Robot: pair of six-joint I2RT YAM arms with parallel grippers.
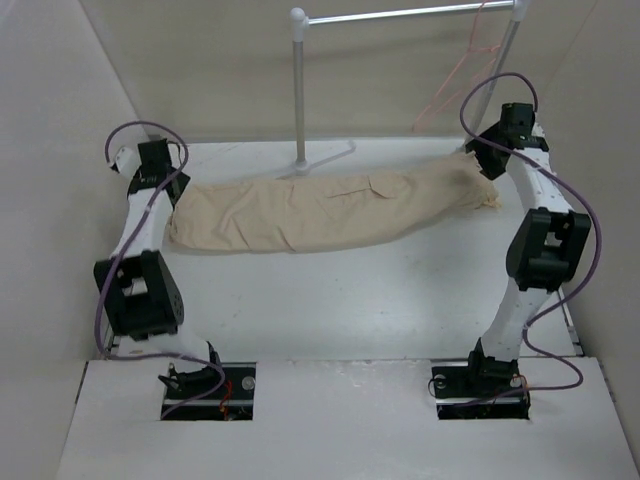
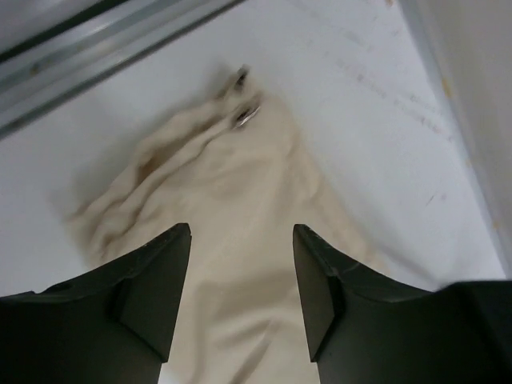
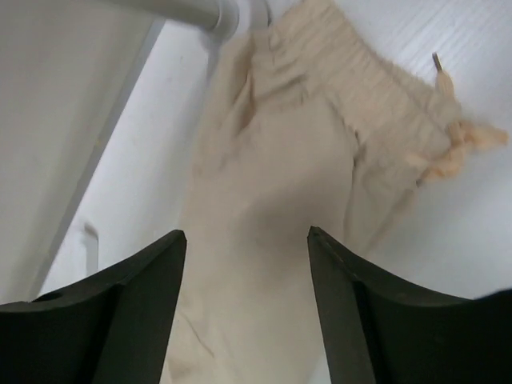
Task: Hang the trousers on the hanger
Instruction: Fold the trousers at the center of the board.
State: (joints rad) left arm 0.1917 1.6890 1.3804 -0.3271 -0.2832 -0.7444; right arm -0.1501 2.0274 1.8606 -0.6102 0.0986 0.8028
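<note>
Two open jaws, nothing gripped: left gripper over left end, right gripper over waistband | trousers lie flat across far table | hanger hangs on rail, far right

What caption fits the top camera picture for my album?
Tan trousers lie stretched on the white table between the left arm and right arm.
</note>
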